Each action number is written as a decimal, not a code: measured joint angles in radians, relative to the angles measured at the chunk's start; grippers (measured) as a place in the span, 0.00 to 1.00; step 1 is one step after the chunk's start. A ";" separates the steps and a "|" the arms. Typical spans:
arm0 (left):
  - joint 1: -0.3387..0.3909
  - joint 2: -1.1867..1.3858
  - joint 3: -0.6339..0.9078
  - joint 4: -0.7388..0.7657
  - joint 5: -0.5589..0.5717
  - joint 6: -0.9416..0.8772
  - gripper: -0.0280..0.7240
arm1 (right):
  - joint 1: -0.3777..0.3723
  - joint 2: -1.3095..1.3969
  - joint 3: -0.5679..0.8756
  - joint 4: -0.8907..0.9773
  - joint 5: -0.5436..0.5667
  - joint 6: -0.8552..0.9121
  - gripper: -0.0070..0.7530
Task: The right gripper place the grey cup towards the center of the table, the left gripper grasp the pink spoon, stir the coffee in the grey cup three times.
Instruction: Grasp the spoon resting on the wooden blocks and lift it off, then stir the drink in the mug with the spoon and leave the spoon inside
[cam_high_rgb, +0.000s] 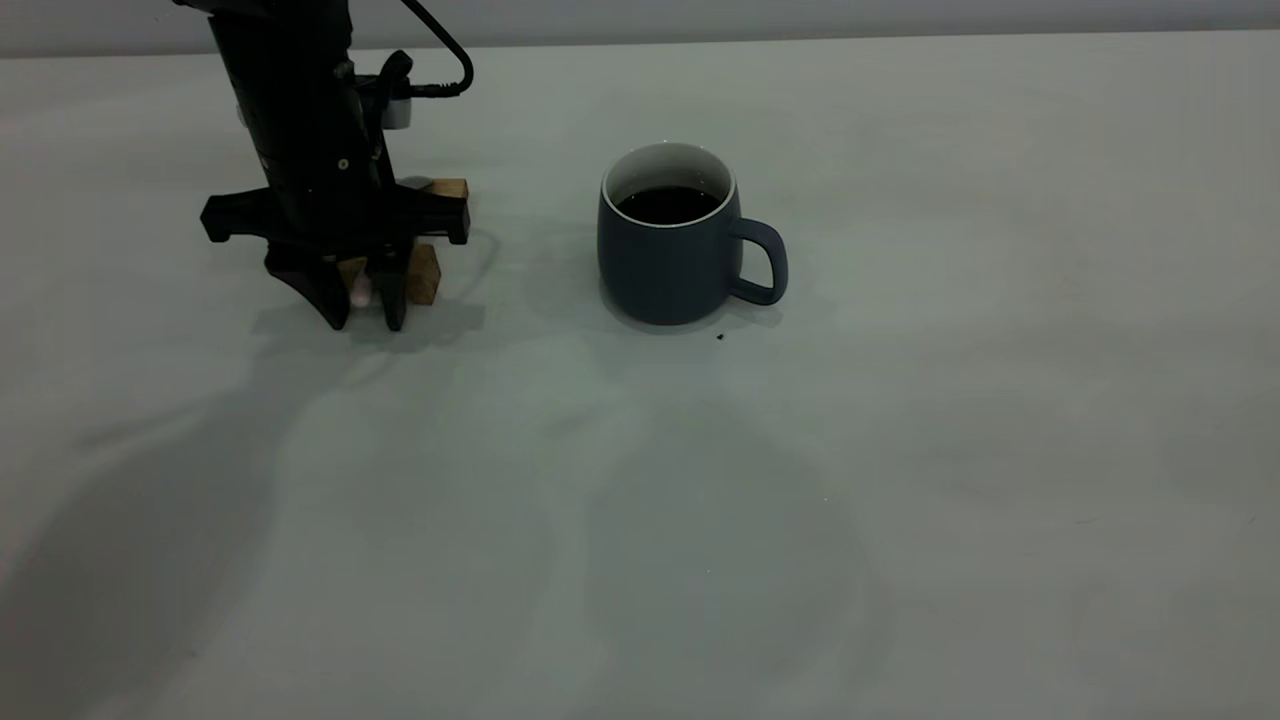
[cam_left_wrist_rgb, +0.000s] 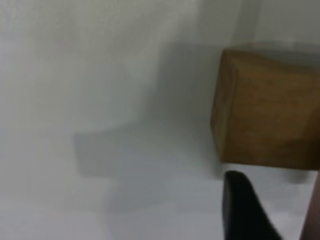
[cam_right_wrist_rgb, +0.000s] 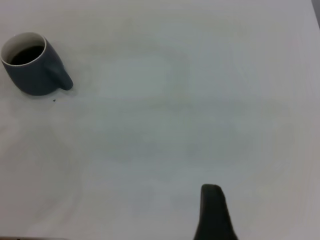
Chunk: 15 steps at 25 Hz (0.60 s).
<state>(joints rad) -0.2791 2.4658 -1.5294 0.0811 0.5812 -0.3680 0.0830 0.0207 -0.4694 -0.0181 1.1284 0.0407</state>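
Table (cam_high_rgb: 900, 480) pale grey, with grey cup (cam_high_rgb: 668, 250) upright well to the right of the left gripper (cam_high_rgb: 362, 315), handle turned away from it, coffee (cam_high_rgb: 668, 204) dark inside. Left gripper points down, tips at the surface, fingers narrowly parted around a sliver of the pink spoon (cam_high_rgb: 358, 291); whether they touch it cannot be told. Two wooden blocks (cam_high_rgb: 424, 273) sit just behind the fingers. Right gripper (cam_right_wrist_rgb: 214, 212): one finger shows in its wrist view, well apart from the cup; it is open and empty.

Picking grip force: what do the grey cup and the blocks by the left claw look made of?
The grey cup looks like ceramic: matte blue-grey outside, smooth white inside. The blocks look like bare wood: brown, faint grain, no gloss.
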 joint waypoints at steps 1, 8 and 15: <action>0.000 0.000 -0.004 0.000 0.011 -0.001 0.44 | 0.000 0.000 0.000 0.000 0.000 0.000 0.76; 0.000 -0.024 -0.091 -0.007 0.134 -0.002 0.23 | 0.000 0.000 0.000 0.000 0.000 0.000 0.76; 0.000 -0.080 -0.269 -0.195 0.347 -0.001 0.23 | 0.000 0.000 0.000 0.000 0.000 0.000 0.76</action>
<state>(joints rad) -0.2791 2.3854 -1.7987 -0.1136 0.9287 -0.3689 0.0830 0.0207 -0.4694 -0.0181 1.1284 0.0407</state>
